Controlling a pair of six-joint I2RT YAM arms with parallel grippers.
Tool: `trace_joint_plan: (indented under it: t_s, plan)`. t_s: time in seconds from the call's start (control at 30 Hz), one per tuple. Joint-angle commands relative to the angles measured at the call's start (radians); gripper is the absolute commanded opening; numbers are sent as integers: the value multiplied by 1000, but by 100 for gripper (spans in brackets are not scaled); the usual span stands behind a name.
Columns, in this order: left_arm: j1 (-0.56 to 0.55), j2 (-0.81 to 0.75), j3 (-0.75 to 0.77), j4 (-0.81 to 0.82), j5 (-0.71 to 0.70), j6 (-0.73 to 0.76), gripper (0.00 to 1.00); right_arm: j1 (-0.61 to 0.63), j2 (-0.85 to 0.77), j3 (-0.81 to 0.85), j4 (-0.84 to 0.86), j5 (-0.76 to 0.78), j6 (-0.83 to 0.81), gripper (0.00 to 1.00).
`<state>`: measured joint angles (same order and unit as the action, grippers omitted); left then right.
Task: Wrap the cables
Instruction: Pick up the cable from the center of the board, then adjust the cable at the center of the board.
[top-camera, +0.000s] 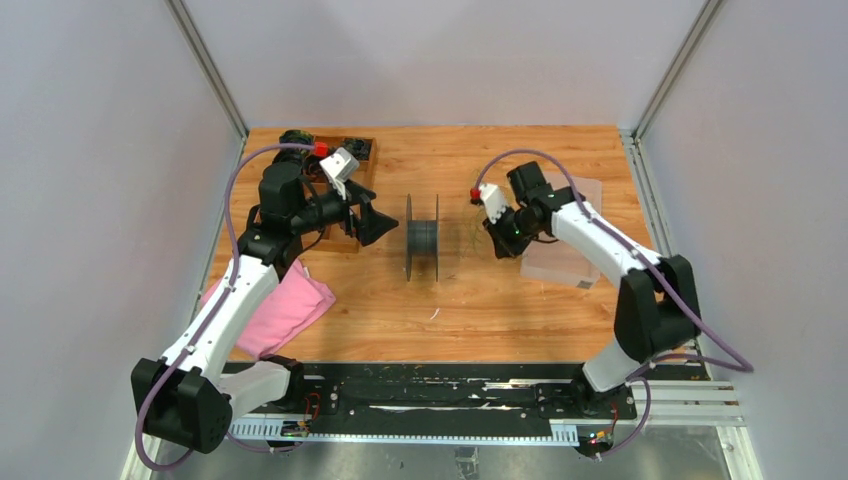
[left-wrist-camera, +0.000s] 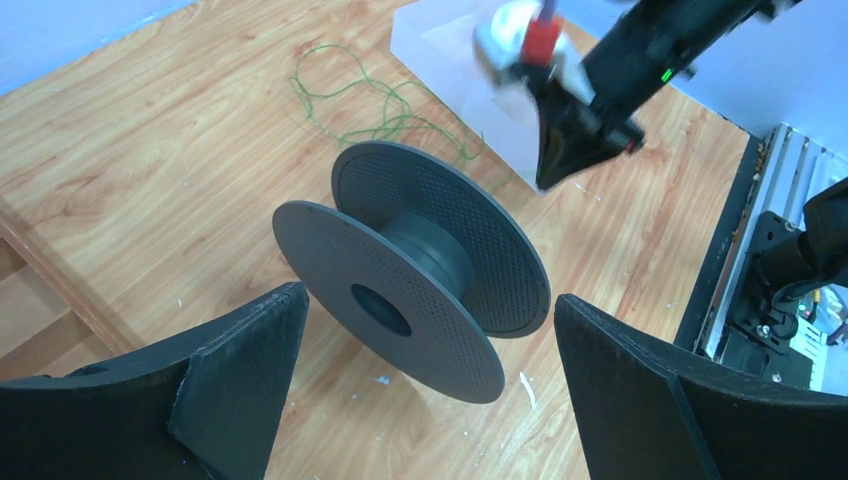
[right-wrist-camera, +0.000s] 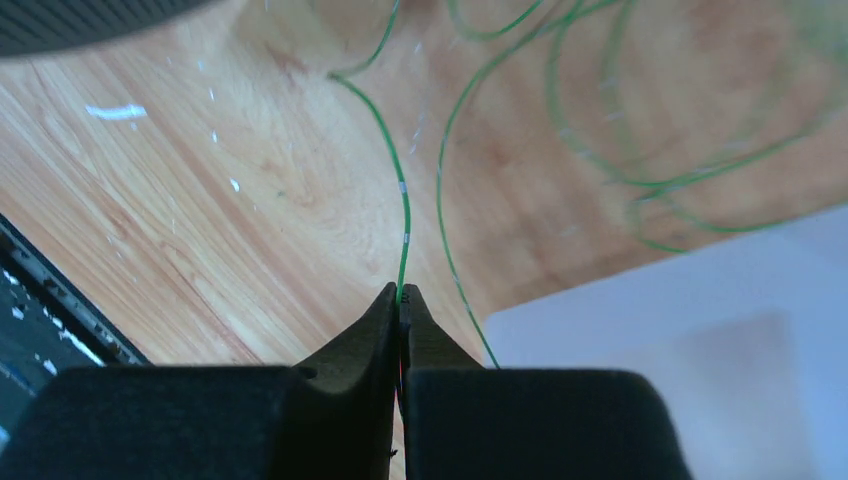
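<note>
The thin green wire lies in loose loops on the wooden table, right of a dark grey empty spool. The spool stands on its rims at the table's middle. My right gripper is shut on one strand of the wire, which runs straight up out of the tips. It hovers just right of the spool, by the wire pile. My left gripper is open and empty, its fingers aimed at the spool's left flange from a short way off.
A translucent plastic box stands under the right arm. A pink cloth lies at the left front. A wooden box with dark parts stands at the back left. A black rail runs along the near edge.
</note>
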<state>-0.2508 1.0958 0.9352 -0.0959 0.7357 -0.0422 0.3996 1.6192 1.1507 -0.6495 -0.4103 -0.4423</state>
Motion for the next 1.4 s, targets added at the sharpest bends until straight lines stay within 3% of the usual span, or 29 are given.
trace_joint_plan:
  t_s: [0.0,0.27,0.57,0.77,0.97,1.17,1.37]
  plan:
    - [1,0,42,-19,-1,51,98,12,-211,163,-71,120,-3,1]
    - [-40,30,135,-39,18,80,98,12,-501,417,54,265,43,1]
    - [-184,94,309,-198,-18,228,98,12,-453,741,-41,285,94,1]
    - [-262,158,373,-220,1,196,99,12,-437,868,-75,380,115,1]
    - [-324,192,354,-200,11,256,99,12,-442,926,-133,240,162,1]
    - [-327,254,370,-119,54,152,99,12,-415,969,-177,32,197,1]
    - [-369,277,375,35,69,82,98,12,-367,1028,-190,-68,241,1]
